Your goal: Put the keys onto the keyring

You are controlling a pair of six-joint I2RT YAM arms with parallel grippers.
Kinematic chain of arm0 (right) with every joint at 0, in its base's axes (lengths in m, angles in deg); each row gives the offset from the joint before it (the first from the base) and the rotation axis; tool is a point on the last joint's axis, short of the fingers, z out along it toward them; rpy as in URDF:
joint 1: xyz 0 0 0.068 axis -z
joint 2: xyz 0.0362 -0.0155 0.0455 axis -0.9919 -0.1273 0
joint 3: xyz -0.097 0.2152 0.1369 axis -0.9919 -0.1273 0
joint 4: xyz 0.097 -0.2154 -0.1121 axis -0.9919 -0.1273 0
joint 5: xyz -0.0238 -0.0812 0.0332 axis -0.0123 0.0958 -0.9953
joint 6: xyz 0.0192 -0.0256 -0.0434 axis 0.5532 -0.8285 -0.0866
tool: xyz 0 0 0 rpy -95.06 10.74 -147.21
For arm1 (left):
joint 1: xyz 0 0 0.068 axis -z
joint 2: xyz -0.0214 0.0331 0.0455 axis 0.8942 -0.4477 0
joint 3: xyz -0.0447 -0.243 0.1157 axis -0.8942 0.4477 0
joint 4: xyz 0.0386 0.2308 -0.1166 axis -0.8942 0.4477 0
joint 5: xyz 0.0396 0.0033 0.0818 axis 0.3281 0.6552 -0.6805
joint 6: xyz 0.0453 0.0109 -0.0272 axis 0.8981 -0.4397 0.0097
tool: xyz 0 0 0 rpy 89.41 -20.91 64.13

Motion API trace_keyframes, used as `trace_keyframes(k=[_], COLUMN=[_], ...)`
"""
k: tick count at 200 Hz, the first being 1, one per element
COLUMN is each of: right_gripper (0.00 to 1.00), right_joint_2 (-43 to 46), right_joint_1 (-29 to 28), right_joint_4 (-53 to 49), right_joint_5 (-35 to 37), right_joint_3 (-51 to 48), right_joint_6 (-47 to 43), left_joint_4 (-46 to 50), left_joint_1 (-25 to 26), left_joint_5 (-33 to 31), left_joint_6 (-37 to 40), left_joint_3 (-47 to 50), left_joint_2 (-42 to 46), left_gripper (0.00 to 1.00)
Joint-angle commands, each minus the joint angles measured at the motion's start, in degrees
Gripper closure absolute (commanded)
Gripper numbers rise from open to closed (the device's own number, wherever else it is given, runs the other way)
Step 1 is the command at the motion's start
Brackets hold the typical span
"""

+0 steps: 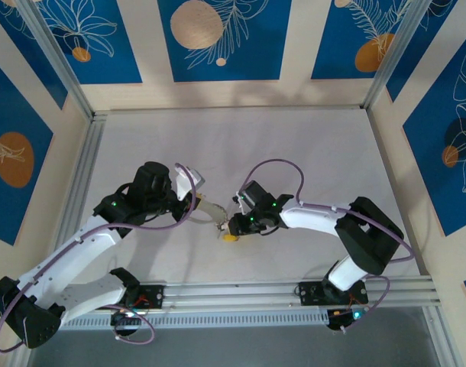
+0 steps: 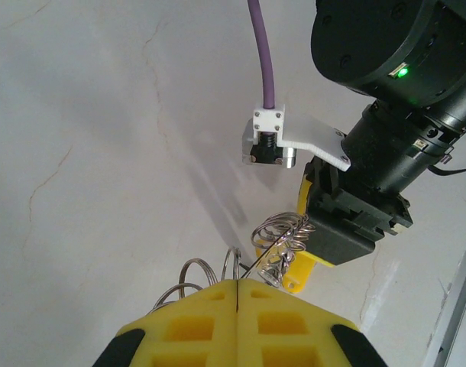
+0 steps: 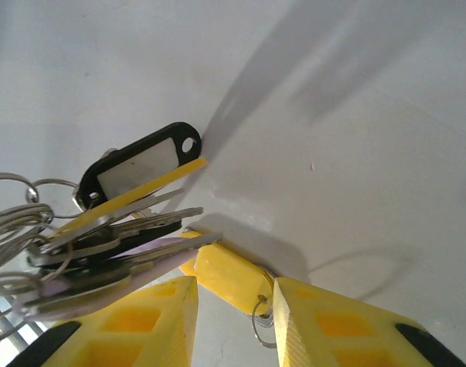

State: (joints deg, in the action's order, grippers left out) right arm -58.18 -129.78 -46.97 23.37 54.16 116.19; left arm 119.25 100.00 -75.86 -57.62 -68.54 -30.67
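left gripper clamped on keyring | right gripper part open around yellow-tagged key | key just right of keyring, long axis across jaws

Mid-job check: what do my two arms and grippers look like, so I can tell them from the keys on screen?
Both match. The left arm and right arm have white links and black joint housings with a green light, and a purple cable loops along each. The left gripper and right gripper carry blocky yellow fingers with square pockets and black patches.
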Motion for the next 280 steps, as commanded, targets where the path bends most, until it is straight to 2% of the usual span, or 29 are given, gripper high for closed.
trace_keyframes(k=[1,56,168,209,258,280], right_gripper=[0.67,0.62,0.66,0.69,0.80,0.81], right_joint_2=[1.46,4.45,-0.45,-2.04,-2.36,-1.79], right_joint_1=[-0.55,-1.10,-4.84,-5.63,-6.07,-6.10], right_joint_4=[0.36,-2.37,-4.30,-5.72,-5.90,-6.25], right_joint_5=[0.30,3.60,7.19,9.17,9.96,10.28], right_joint_3=[-1.23,-4.13,-0.02,1.83,2.04,1.69], right_joint_6=[-1.13,-0.84,-5.04,-6.74,-7.38,-7.43], left_joint_4=[-3.04,-3.12,-3.69,-3.78,-3.76,-3.76], left_joint_1=[-0.57,-0.82,-2.25,-2.63,-2.70,-2.76], left_joint_5=[1.62,1.84,2.99,3.31,3.36,3.48], left_joint_6=[-1.06,-1.16,-2.02,-2.22,-2.31,-2.31], left_joint_3=[-0.47,-0.38,-0.38,-0.29,-0.29,-0.27], left_joint_2=[1.35,1.19,1.24,1.41,1.09,0.95], left_gripper=[1.00,1.00,1.00,1.00,1.00,1.00])
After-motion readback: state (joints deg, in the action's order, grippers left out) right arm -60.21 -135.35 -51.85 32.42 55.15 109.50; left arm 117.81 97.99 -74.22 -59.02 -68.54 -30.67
